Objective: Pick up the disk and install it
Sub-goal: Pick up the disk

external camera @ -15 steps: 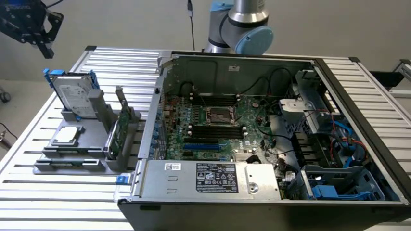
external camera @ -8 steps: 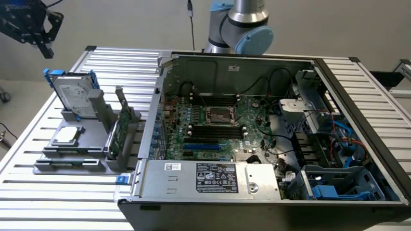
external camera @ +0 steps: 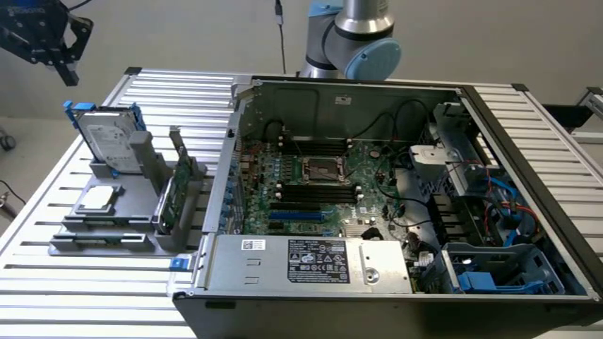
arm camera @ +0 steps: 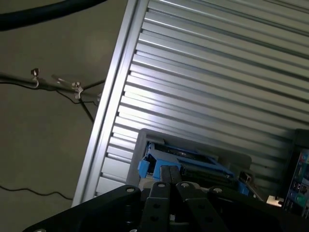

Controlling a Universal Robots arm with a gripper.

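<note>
The disk (external camera: 109, 138), a silver-grey hard drive with a white label in a blue carrier, stands tilted in a grey holder (external camera: 141, 176) at the exterior view's left. My gripper (external camera: 68, 73) hangs in the air above and slightly left of it, well apart from it, shut with nothing between its fingers. From the wrist, the two dark fingers (arm camera: 164, 175) press together just in front of the disk (arm camera: 186, 159), whose blue frame peeks out below them on the slatted table.
An open computer case (external camera: 527, 120) fills the middle and right, with a motherboard (external camera: 320, 183), a power supply (external camera: 311, 265) and a blue drive bay (external camera: 490, 272). The grey holder also carries a square silver chip (external camera: 99, 200) and a green circuit card (external camera: 181, 185). Cables (arm camera: 58, 84) lie beyond the table edge.
</note>
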